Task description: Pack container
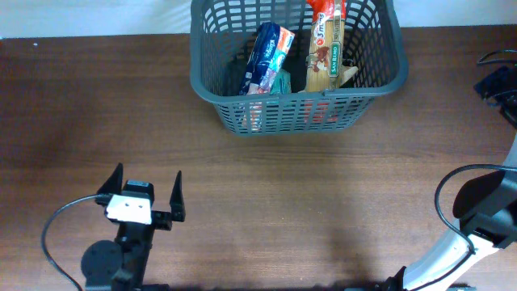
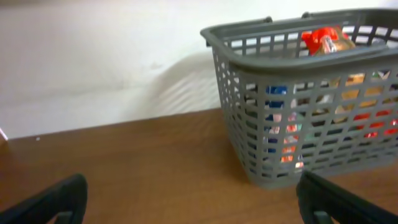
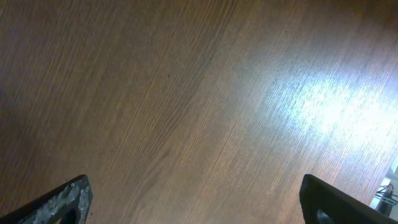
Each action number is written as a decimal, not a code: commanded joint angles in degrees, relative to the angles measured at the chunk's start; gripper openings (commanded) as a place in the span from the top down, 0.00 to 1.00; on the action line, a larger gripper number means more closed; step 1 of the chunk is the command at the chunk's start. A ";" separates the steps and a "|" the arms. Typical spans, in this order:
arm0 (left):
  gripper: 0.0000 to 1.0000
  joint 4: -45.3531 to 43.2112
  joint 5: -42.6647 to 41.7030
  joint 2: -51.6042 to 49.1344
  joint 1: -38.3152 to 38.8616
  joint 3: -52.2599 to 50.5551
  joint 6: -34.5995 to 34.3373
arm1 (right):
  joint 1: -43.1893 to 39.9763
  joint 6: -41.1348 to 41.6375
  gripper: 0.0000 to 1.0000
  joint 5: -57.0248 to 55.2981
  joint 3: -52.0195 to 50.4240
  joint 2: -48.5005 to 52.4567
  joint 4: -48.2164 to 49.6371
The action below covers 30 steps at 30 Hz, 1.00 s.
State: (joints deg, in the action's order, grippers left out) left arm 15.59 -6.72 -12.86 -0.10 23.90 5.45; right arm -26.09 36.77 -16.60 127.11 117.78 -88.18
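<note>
Spreading across every view, the brown wooden table (image 1: 258, 186) carries everything else. The container (image 1: 297, 90), a dark grey basket with slotted sides and a thick rim, stands upright at the table's far edge, a little right of centre in the overhead view, close to the pale wall (image 2: 93, 62). The left wrist camera sees it ahead and to the right, well apart from the fingers.

The right arm (image 1: 452, 252), white and black, rises at the near right corner under a looping dark cable (image 1: 443, 187). The left arm's base sits at the near left.

Inside the basket a long tan and red packet (image 1: 325, 44) leans against the back wall, its red top poking above the rim. A blue and white packet (image 1: 269, 50) lies tilted just beside it, to the left. Other coloured wrappers show through the slots, too blurred to name.

The left gripper (image 1: 148, 172) points toward the basket, fingers spread wide and holding nothing. The right gripper (image 3: 199, 205) faces bare tabletop, its fingers likewise spread and empty.
</note>
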 commanded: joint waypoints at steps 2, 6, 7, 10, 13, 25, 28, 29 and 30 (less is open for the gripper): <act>0.01 -4.13 -1.42 3.04 -0.35 -4.46 3.28 | -0.24 -0.31 0.01 -0.31 -0.26 -0.07 0.15; 0.01 -7.32 -0.83 4.55 -0.74 -7.96 3.26 | -0.24 -0.31 0.01 -0.31 -0.26 -0.07 0.15; 0.01 -7.85 -0.85 4.85 -0.90 -8.87 3.23 | -0.24 -0.31 0.01 -0.31 -0.26 -0.07 0.15; 0.01 -8.57 -1.03 6.14 -0.87 -11.34 3.21 | -0.24 -0.31 0.01 -0.31 -0.26 -0.07 0.15; 0.01 -9.22 -1.01 7.78 -0.87 -13.25 3.19 | -0.24 -0.31 0.01 -0.31 -0.26 -0.07 0.15; 0.01 -18.56 -0.94 12.59 -0.87 -21.42 2.01 | -0.24 -0.31 0.01 -0.31 -0.26 -0.07 0.15; 0.01 -18.60 -0.81 12.59 -0.87 -22.36 1.70 | -0.24 -0.31 0.01 -0.31 -0.26 -0.07 0.15; 0.01 -18.64 -0.81 12.59 -0.87 -22.62 1.70 | -0.24 -0.31 0.01 -0.31 -0.26 -0.07 0.15; 0.01 -18.69 -0.79 12.59 -0.87 -22.86 1.70 | -0.24 -0.31 0.01 -0.31 -0.26 -0.07 0.15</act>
State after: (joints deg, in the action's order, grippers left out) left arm -2.72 -7.11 -0.89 -0.58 2.44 7.68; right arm -26.09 36.80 -16.58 127.11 117.78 -88.18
